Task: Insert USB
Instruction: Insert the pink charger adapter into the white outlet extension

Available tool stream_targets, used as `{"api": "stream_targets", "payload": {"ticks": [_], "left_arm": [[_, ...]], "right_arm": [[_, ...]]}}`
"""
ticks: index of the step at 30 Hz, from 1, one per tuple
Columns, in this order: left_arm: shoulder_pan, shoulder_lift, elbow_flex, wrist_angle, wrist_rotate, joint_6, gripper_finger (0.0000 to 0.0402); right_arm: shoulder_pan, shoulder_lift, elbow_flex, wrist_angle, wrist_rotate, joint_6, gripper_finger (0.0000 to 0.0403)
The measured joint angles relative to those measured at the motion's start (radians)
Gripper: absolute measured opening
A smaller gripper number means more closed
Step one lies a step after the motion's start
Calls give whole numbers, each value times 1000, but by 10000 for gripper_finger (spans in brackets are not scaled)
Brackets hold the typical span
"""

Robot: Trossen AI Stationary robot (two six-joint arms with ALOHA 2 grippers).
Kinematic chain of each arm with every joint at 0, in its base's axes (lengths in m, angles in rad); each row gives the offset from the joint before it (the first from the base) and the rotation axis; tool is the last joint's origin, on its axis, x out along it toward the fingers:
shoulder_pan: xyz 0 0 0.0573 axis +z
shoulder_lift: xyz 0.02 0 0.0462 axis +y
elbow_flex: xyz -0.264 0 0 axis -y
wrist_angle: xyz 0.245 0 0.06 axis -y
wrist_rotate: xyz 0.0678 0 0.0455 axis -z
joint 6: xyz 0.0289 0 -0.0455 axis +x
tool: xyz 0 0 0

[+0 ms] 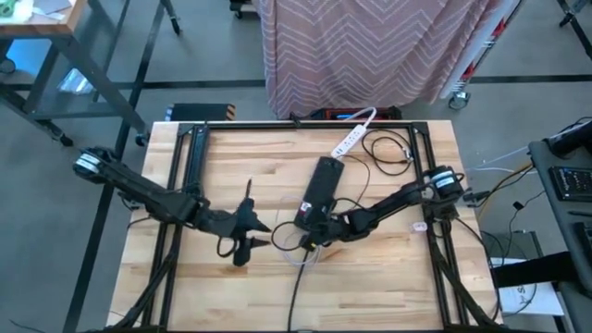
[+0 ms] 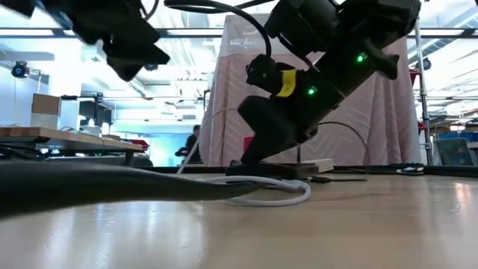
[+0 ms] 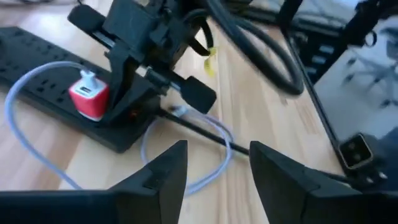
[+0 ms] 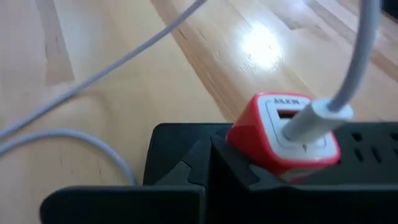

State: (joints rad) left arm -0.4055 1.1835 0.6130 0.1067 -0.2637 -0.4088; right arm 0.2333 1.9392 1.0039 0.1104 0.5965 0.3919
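A black power strip lies flat mid-table. A red and white USB charger is plugged into its near end. A white USB plug sits in the charger's port, and its white cable loops slack over the wood. My right gripper is low over that end of the strip, shut, with one finger beside the charger. My left gripper hovers open to the strip's left, holding nothing. My right gripper comes down slanting from the table's right onto the near end of the power strip. One finger stands right against the red charger's side. I cannot tell whether it touches. The other finger is closed against the first.
A white power strip lies toward the far edge with thin black cords beside it. A thick black cable runs off the near edge. A thin black cord crosses the wood near the strip. Black frame rails flank the table.
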Motion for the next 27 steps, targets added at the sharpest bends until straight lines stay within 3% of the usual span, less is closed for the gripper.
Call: {"api": "stream_targets", "payload": {"ticks": [7,12,17,27], "left_arm": [[2,2,-166,469,-230,139,140],[20,-10,-188,664,-261,311,124],[35,-27,-146,626,-261,363,109],[35,-25,-121,497,-196,284,88]], "right_arm": [[0,7,2,3,-44,6,0],[-1,17,4,7,-43,5,0],[-1,17,4,7,-47,21,0],[-1,18,4,7,-49,10,0]]}}
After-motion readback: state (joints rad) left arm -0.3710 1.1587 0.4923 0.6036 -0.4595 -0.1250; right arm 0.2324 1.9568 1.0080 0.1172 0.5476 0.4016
